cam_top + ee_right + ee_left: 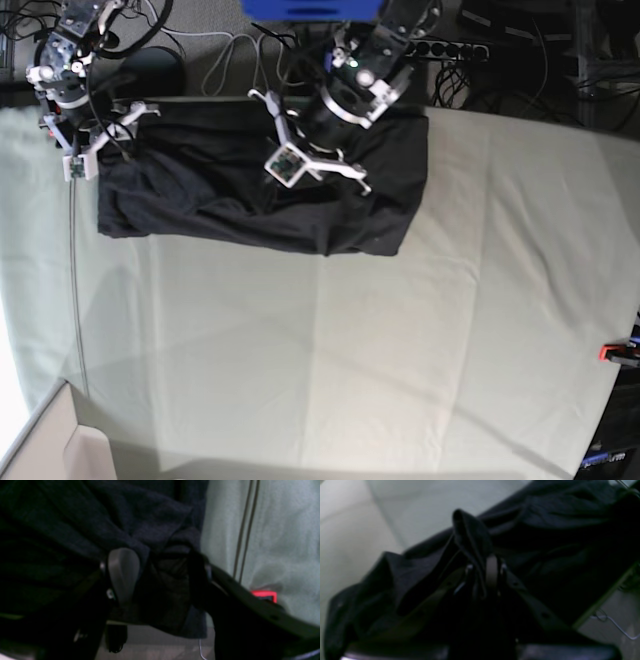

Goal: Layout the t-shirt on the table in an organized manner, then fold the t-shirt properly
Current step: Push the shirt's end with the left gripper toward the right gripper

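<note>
Black t-shirt (pixel 260 185) lies spread, wrinkled, along bench (pixel 400 350) far edge. Left pincer (pixel 312 150) sits over shirt middle; right pincer (pixel 85 140) at shirt's end corner. Jaws hidden. Red clamp (pixel 618 351) well apart from both, at bench edge.

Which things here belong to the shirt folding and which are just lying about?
Job:
- t-shirt
- table
- left hand, pinching a fold of the shirt
- right hand, around bunched shirt fabric

Lying about:
- red clamp at the table edge
- cables behind the table
</note>
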You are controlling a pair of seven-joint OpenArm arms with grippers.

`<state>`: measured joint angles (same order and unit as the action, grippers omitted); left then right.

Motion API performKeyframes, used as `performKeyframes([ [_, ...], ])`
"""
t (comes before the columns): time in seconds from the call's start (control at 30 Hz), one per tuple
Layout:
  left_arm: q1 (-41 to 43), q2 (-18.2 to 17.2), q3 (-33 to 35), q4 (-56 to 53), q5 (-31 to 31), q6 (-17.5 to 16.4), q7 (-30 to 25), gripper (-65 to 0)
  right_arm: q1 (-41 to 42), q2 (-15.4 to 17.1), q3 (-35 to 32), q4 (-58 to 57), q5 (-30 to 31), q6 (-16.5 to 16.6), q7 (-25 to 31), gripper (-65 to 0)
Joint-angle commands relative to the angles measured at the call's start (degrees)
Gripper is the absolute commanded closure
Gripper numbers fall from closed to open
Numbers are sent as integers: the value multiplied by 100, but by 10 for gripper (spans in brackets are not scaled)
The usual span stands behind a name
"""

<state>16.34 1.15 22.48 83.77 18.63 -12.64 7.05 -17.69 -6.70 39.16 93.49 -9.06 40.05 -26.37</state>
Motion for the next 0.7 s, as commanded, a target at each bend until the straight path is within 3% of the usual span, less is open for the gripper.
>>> performKeyframes([
  [0.0, -21, 65, 25, 85, -30, -6, -182, 0, -11, 33, 18, 97, 49, -5, 101, -352],
  [0.1, -29, 65, 25, 76, -30, -6, -182, -4, 7, 33, 36, 106, 49, -5, 92, -353],
  [0.17, -21, 65, 25, 76, -39, -6, -173, -41, 7, 15, 141, 114, 49, -5, 92, -372],
  [0.27, 15, 65, 33, 76, -48, -6, -173, -152, 51, -11, 432, 185, 163, -5, 92, -429],
  [0.43, 41, 65, 112, 155, -74, -6, -208, -345, -196, 77, 625, 475, 1200, -5, 83, -448],
  [0.67, 41, 57, 490, 656, -74, -6, -199, -358, -213, 112, 651, 519, 1403, -5, 83, -448],
])
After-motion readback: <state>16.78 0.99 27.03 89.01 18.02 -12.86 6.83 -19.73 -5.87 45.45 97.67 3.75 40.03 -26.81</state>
